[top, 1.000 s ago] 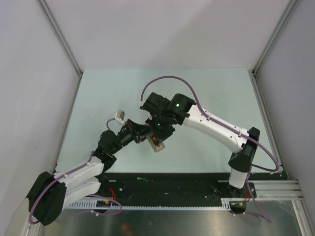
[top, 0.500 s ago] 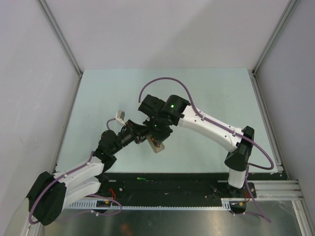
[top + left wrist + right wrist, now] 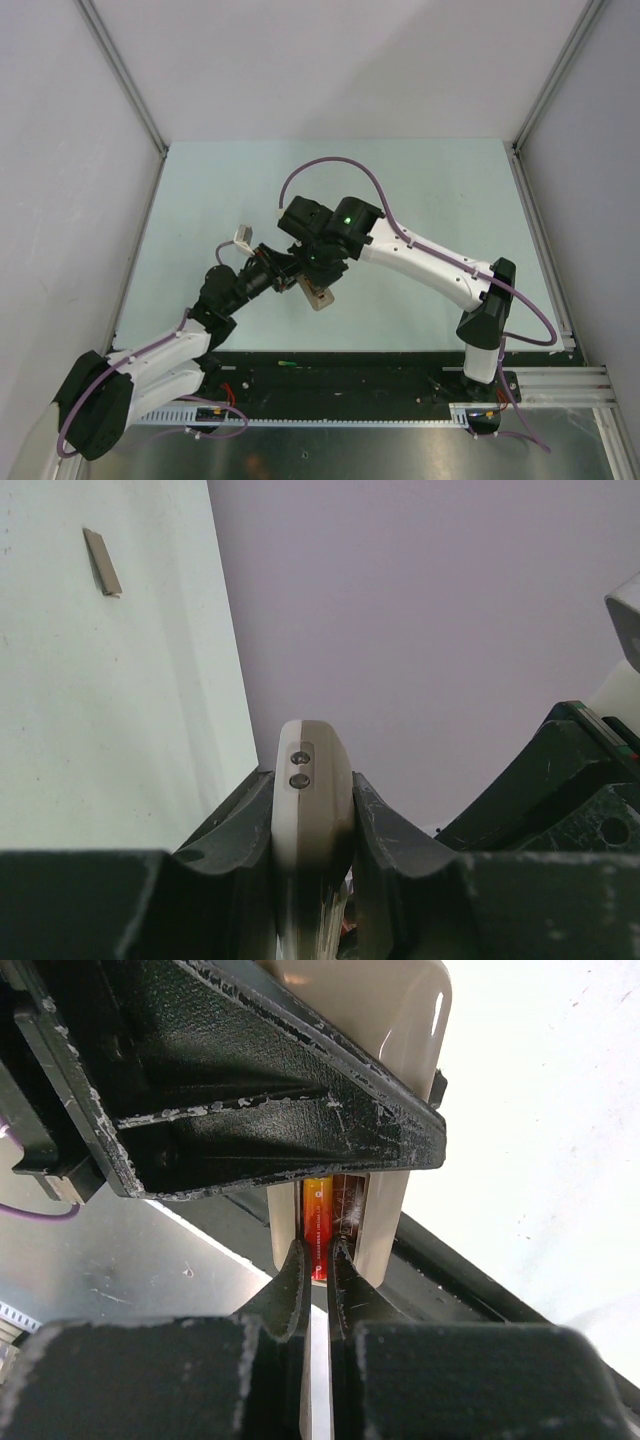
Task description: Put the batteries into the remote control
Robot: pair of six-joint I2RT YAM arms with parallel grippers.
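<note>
– Desk (image 3: 430,190) first, then down in size: where is everything?
– Both arms meet above the pale desk, near its middle. The left end effector (image 3: 313,815) is clamped on the remote (image 3: 312,780) and holds it up, one end poking past the fingers. A flat grey cover (image 3: 102,562) lies on the desk, well apart.
– And the right side?
– The right end effector (image 3: 318,1260) is narrow and pinches a red battery (image 3: 317,1222) by its near end. The battery lies lengthwise between the pale walls of the remote's open bay.
– So which step is this?
– Seating the red cell, I'd judge. It looks lined up in the bay, but I can't tell whether it is fully down.
– Next move?
– Probably a gentle push until it sits flat, then letting go without dragging it back out. The left grip has to hold firm against that push.
– Any writing?
– Fine print runs along the battery, too small to read. The remote's end shows two small round holes. I can make out no brand or label.
</note>
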